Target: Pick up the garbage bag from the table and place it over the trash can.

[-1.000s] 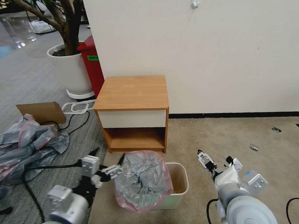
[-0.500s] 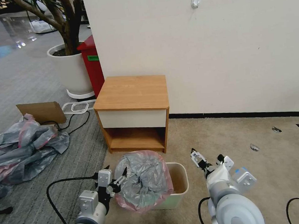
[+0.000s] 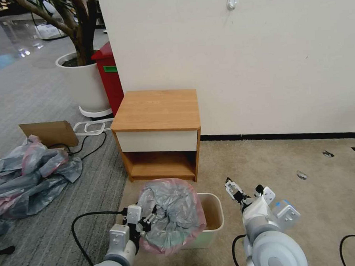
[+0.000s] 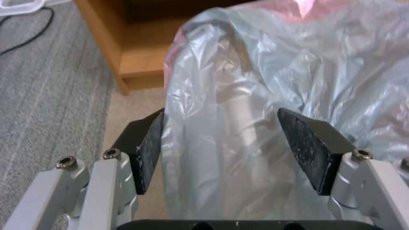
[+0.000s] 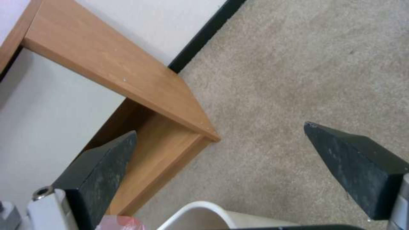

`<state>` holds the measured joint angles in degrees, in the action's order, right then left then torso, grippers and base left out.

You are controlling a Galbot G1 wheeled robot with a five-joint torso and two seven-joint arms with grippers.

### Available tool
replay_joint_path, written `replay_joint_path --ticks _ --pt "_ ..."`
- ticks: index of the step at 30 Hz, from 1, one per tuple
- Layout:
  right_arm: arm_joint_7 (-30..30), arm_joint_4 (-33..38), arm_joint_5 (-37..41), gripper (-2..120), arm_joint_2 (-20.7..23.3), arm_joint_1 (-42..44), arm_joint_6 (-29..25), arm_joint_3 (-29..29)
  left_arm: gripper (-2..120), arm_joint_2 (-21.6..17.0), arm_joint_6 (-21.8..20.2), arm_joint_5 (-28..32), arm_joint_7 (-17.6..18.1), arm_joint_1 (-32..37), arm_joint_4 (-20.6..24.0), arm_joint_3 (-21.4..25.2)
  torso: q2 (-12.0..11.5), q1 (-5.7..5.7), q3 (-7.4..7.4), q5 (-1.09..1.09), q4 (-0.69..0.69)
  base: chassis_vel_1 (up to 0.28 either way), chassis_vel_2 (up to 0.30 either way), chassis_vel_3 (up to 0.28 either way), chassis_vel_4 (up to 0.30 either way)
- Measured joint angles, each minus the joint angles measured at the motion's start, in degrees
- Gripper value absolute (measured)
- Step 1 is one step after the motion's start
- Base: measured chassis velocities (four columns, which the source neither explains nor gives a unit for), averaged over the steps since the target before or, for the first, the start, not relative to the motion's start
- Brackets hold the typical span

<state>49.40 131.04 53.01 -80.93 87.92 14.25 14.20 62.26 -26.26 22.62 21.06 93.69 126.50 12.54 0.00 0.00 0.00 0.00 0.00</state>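
Garbage bag (image 3: 172, 214) draped over the left half of the trash can (image 3: 213, 214), just in front of the nightstand (image 3: 157, 110). Left gripper (image 3: 147, 221) at the bag's left side, spread wide with plastic between its pads, not pinched. Right gripper (image 3: 244, 191) just right of the can, wide open, empty.

Readable text: none.
Green label (image 3: 110, 68) on tall red plastic bin (image 3: 110, 81): too small to read.

Garbage bag (image 3: 172, 214) hides the trash can's (image 3: 214, 220) left half; whether the left gripper's pads (image 4: 147, 150) actually pinch the plastic is unclear. Right gripper's (image 5: 221, 166) base cut off.
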Motion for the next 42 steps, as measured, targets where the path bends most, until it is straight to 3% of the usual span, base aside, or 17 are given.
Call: replay_joint_path --ticks 11,23,31,33,36,37,40,41,42 --pt "0.0 -2.0 -2.1 100 -0.5 -1.1 -1.1 -1.8 76 0.6 -1.5 0.8 1.8 -2.5 -2.8 -1.8 0.0 0.0 0.0 0.0 0.0 0.0 0.0 0.0 0.0" --pt "0.1 -2.5 -2.4 100 -0.9 -1.3 -1.3 -1.7 66 0.2 -5.6 3.5 4.6 -5.4 -4.7 -5.5 0.0 0.0 0.0 0.0 0.0 0.0 0.0 0.0 0.0" --pt "-0.8 -2.0 -4.1 100 -0.8 -1.2 0.1 -2.5 35 0.3 -4.5 3.6 4.6 -5.1 -4.4 -5.5 0.0 0.0 0.0 0.0 0.0 0.0 0.0 0.0 0.0" --pt "-2.7 -1.8 -5.2 100 -0.6 -0.9 1.8 -2.6 28 0.3 -3.3 3.6 4.6 -5.0 -4.4 -5.2 0.0 0.0 0.0 0.0 0.0 0.0 0.0 0.0 0.0" --pt "-12.3 -1.1 -8.1 100 0.7 0.7 6.3 -2.4 17 0.3 0.2 3.9 4.0 -4.4 -4.4 -4.5 0.0 0.0 0.0 0.0 0.0 0.0 0.0 0.0 0.0" --pt "-12.3 -1.1 -8.1 100 0.7 0.7 6.3 -2.4 17 0.3 0.2 3.9 4.0 -4.4 -4.4 -4.5 0.0 0.0 0.0 0.0 0.0 0.0 0.0 0.0 0.0" --pt "-32.2 0.4 -11.0 100 4.9 4.1 12.8 0.4 9 -0.2 5.4 3.8 1.1 -3.2 -3.5 -2.6 0.0 0.0 0.0 0.0 0.0 0.0 0.0 0.0 0.0" --pt "-32.2 0.4 -11.0 100 4.9 4.1 12.8 0.4 9 -0.2 5.4 3.8 1.1 -3.2 -3.5 -2.6 0.0 0.0 0.0 0.0 0.0 0.0 0.0 0.0 0.0" --pt "-37.4 0.6 -11.6 100 5.9 4.9 14.3 1.3 9 -0.4 6.3 3.8 0.4 -3.0 -3.1 -1.9 0.0 0.0 0.0 0.0 0.0 0.0 0.0 0.0 0.0"
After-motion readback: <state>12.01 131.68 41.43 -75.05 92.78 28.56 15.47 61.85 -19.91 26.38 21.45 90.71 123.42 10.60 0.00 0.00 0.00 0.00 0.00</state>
